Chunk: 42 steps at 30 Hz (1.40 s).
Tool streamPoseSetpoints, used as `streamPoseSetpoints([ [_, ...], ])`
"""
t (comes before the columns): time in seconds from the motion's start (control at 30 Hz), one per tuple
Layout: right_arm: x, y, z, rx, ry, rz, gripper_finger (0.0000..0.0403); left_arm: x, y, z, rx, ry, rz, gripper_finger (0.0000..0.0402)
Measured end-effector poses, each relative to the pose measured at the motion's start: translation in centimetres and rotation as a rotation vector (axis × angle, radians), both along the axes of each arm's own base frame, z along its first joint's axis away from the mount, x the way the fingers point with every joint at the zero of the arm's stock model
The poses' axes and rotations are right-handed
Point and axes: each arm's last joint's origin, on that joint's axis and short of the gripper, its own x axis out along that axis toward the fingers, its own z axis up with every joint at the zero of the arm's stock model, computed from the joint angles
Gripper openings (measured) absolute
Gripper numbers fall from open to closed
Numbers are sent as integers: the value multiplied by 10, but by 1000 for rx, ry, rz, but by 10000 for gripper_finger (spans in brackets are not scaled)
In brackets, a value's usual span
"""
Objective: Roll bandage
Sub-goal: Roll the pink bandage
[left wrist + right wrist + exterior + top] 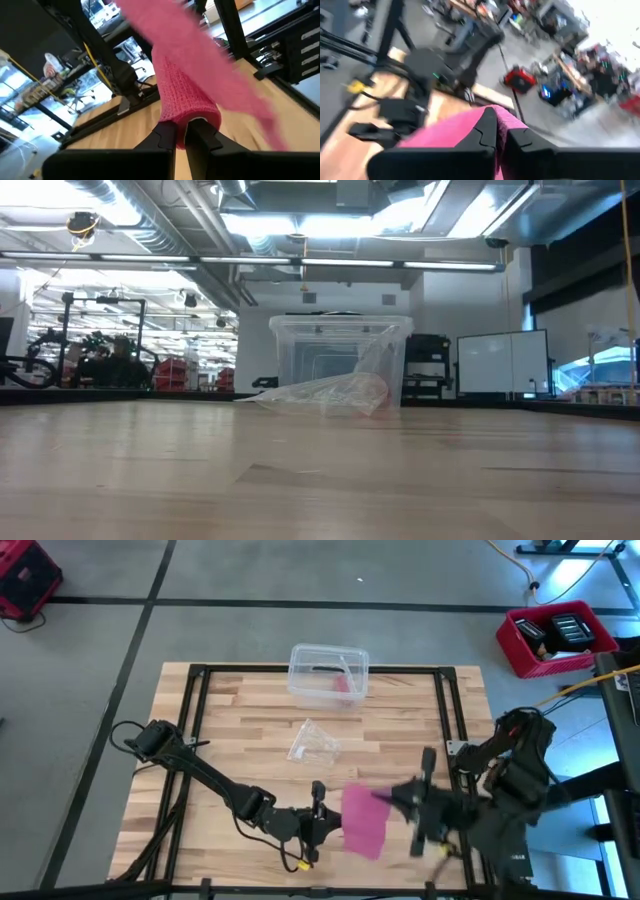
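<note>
The pink bandage is stretched as a broad band between my two grippers, over the table's near edge right of the middle. My left gripper is shut on its left end, where the band is wound into a roll. My right gripper is shut on the other end and points toward the table's left. From the left gripper the band rises toward the right one. In the right wrist view my left gripper shows beyond the band. The low view shows neither gripper nor the bandage. My left gripper pinches the bandage's rolled-up end between its two fingertips. It comes nearly level from the table's left. The roll stands out beyond the fingertips, and the band runs up and away from them, above the table top. My right gripper pinches the bandage's other end between its two fingers, coming from the table's right and pointing left. The band spreads out beyond the fingertips toward my left gripper. One layer or several, I cannot tell.
A clear plastic box stands at the table's far edge. A crumpled clear wrapper lies on the table in front of it. Black frame rails run along the table's sides. A red crate stands on the floor.
</note>
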Motion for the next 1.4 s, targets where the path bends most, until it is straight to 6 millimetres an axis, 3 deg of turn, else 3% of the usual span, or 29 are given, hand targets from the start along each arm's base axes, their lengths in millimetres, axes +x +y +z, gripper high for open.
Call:
streamPoseSetpoints([
  [0.2, 6, -47, -8, 159, 121, -136, 5, -4, -8, 0, 9, -5, -38, 13],
  [0.37, 22, -75, -24, 251, 228, -229, 5, -4, -8, -2, 0, 6, -46, 13],
  [0.5, 40, -93, -50, 290, 348, -280, 5, -4, -9, -4, -34, 14, -53, 13],
  [0.67, 57, -112, -99, 338, 510, -375, 13, -4, -10, -6, -100, 23, -56, 13],
  [0.83, 69, -114, -150, 435, 655, -335, 75, -4, -8, -6, -140, 30, -53, 13],
  [0.97, 72, -110, -175, 502, 728, -265, 136, -1, -3, -7, -210, 34, -20, 13],
  [1.17, 71, -107, -180, 562, 777, -217, 193, 5, 13, -13, -364, 82, 86, 13],
  [1.4, 71, -108, -180, 554, 774, -227, 206, 10, 19, -24, -504, 116, 163, 13],
])
